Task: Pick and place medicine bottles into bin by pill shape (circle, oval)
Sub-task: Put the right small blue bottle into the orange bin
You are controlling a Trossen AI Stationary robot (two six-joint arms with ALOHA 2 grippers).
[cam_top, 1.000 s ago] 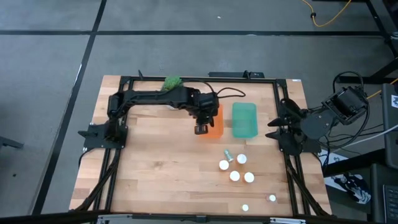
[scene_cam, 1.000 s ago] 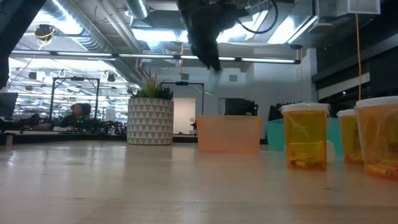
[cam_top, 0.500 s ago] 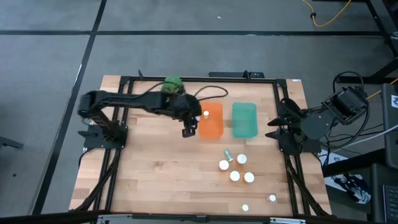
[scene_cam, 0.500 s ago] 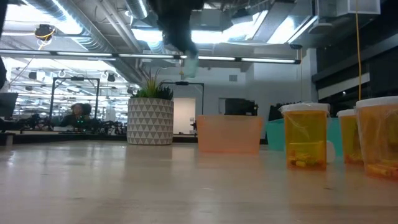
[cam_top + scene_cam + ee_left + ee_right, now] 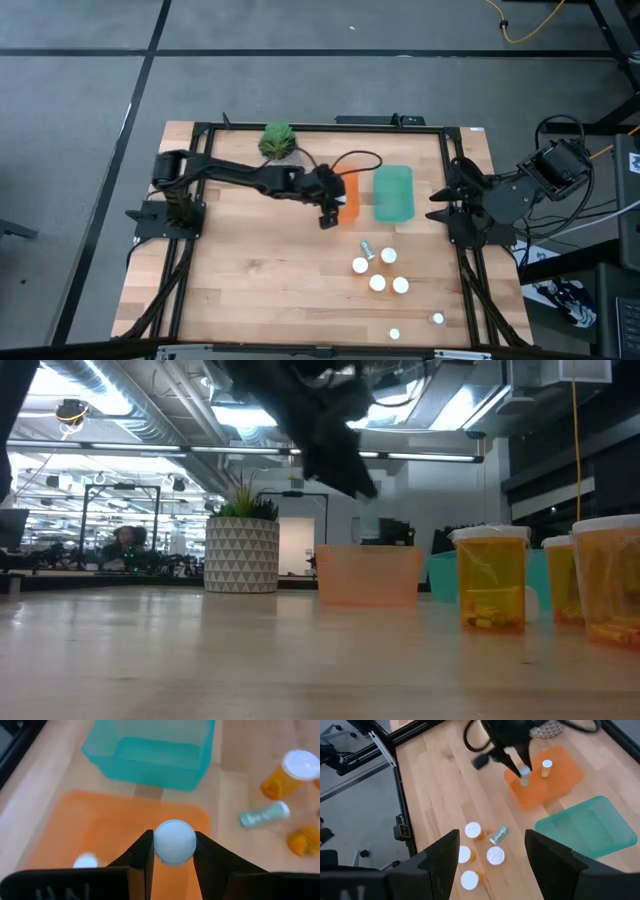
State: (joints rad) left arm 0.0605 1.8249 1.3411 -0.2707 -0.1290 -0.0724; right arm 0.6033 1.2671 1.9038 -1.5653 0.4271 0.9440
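My left gripper (image 5: 173,843) is shut on a small medicine bottle with a white cap (image 5: 175,841), above the near part of the orange bin (image 5: 346,195); it also shows in the right wrist view (image 5: 520,767). One bottle (image 5: 86,861) stands inside the orange bin. The teal bin (image 5: 393,192) stands to its right. Several white-capped amber bottles (image 5: 378,272) stand on the table nearer the front edge, and one (image 5: 367,247) lies on its side. My right gripper (image 5: 497,855) is open and empty at the table's right edge. My left gripper pinches the bottle between its two fingers (image 5: 142,852), which stand on opposite sides of the round white cap (image 5: 175,832). The fingers point down from above. The bottle sits upright, cap up, its body hanging below the fingers (image 5: 524,779), clear of the orange bin.
A green plant in a white pot (image 5: 277,138) stands at the far edge, left of the orange bin. Two more bottles (image 5: 394,333) (image 5: 437,319) stand near the front right corner. Black frame rails (image 5: 180,280) run along the table's sides.
My left gripper, shut on the bottle throughout, swung from above the orange bin toward the table's left, then came back right to the bin's near-left part. The bottle stayed in the hold, clear of the table.
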